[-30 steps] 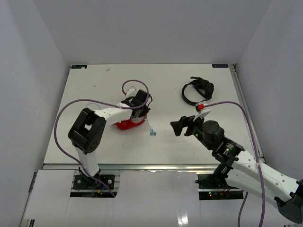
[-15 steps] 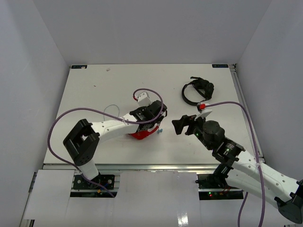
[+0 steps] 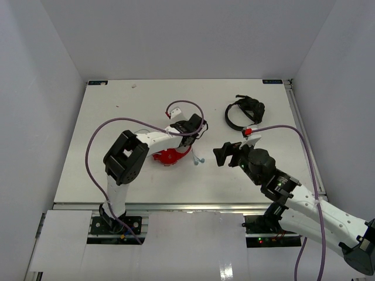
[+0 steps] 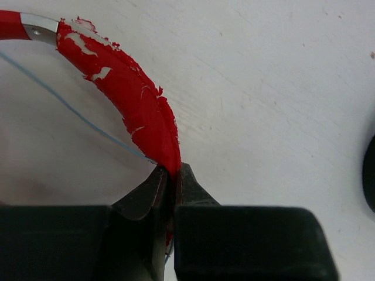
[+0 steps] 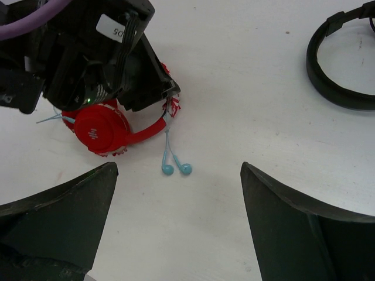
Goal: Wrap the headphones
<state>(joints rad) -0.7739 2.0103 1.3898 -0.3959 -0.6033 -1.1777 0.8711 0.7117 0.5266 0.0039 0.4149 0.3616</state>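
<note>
A: Checking the overhead view: the red headphones [image 3: 170, 157] have shifted right across the bench [image 3: 117, 105] within the last second. They now lie near its middle, well apart from the black headphones [image 3: 243, 111]. I find the left end effector [image 3: 190, 139] over their right end.
B: And the right end effector [image 3: 225, 155]?
A: Unmoved, jaws wide, holding nothing, near the set.
B: Left wrist view?
A: Jaws narrow, pinching the red headband [image 4: 135, 99]; the thin cable [image 4: 76, 108] is caught along with it.
B: Right wrist view?
A: One earcup [image 5: 102, 130] lies flat on the bench, with pale blue earbuds [image 5: 176, 168] just beside the headband. Judgement: set repositioned between both arms, wrapping not yet begun
</note>
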